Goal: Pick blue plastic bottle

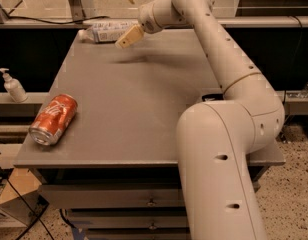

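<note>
The blue plastic bottle [105, 32] lies on its side at the far left edge of the grey table [144, 109], its white cap pointing left. My gripper [127, 38] hangs just above the table at the far end, right beside the bottle's right end, its tan fingers pointing down and left toward it. It holds nothing that I can see. My white arm reaches in from the lower right across the table.
A red soda can [53, 119] lies on its side near the table's front left corner. A white pump dispenser bottle [13, 86] stands on a shelf off the left side. A small dark object [212, 95] sits beside my arm at the right.
</note>
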`<state>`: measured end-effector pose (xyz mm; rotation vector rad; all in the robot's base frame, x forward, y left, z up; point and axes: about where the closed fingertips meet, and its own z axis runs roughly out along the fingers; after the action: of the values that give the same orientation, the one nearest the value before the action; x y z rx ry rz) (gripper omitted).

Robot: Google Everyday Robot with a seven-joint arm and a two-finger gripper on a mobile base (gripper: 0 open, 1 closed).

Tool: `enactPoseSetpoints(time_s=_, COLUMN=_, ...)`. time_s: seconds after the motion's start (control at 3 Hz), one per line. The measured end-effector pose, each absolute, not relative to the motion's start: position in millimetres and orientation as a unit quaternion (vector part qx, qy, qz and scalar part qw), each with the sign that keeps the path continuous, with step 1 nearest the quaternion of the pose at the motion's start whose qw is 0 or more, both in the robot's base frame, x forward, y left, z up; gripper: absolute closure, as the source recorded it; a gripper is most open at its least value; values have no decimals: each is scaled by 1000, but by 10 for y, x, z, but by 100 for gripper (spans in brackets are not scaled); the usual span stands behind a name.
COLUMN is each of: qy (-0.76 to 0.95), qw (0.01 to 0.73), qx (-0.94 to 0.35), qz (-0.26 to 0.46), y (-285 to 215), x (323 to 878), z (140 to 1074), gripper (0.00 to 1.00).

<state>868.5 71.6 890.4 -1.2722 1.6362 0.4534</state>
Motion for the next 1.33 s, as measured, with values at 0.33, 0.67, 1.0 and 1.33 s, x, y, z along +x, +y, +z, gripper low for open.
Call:
enactPoseSetpoints(time_s=0.33, qy=674, qw=485, qx=-527, qz=181, y=734, x=8716, z=8899, gripper=0)
enactPoseSetpoints(time_s=0.67, qy=676, qw=482, qx=-532, qz=167, y=751, x=8757, z=8882, gripper=0)
enactPoseSetpoints(time_s=1.0, qy=682, qw=480, qx=-535, qz=137, y=801, x=8870, z=8851, gripper=0)
enactPoseSetpoints(time_s=1.33, qy=686, qw=480, qx=-535, qz=114, y=826, x=8947, z=8836, gripper=0)
